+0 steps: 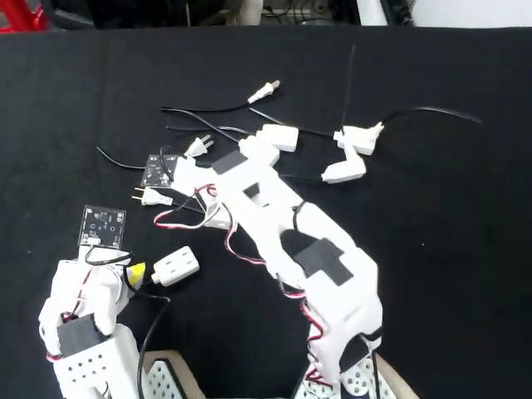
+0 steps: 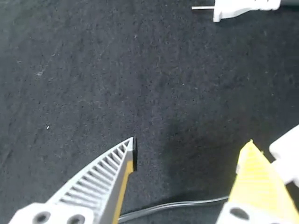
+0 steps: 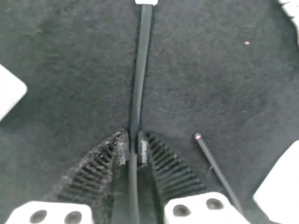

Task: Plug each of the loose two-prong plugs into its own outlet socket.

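The black tabletop (image 1: pixel 465 249) has its widest bare stretch on the right side, reaching to the far edge that runs across the top of the high view. The right arm (image 1: pixel 316 258) lies slantwise from the near edge toward the middle-left, covering much of the centre and hiding its own grip from above. The left arm (image 1: pixel 83 332) sits folded in the near-left corner, cut off by the frame. The right gripper (image 3: pixel 133 142) is clamped on a black cord (image 3: pixel 140 70), whose white end is cut by the frame edge, so I cannot tell which plug it belongs to. The left gripper (image 2: pixel 191 144) hangs with its fingers wide apart over bare tabletop, holding nothing. Just beside its yellow finger (image 2: pixel 254 177) lies the near socket (image 1: pixel 176 266), of which only a corner shows in the left wrist view. A far socket (image 1: pixel 278 137) lies against the right arm's far side. Two white pieces (image 1: pixel 357 137) to its right touch each other, and their kind is hard to make out. Three plugs lie loose on the left half: the far plug (image 1: pixel 264 90) in open room, the middle plug (image 1: pixel 197 147) close to the right arm's tip, and the near plug (image 1: pixel 151 197) between the two arms. Thin black cords cross among them.
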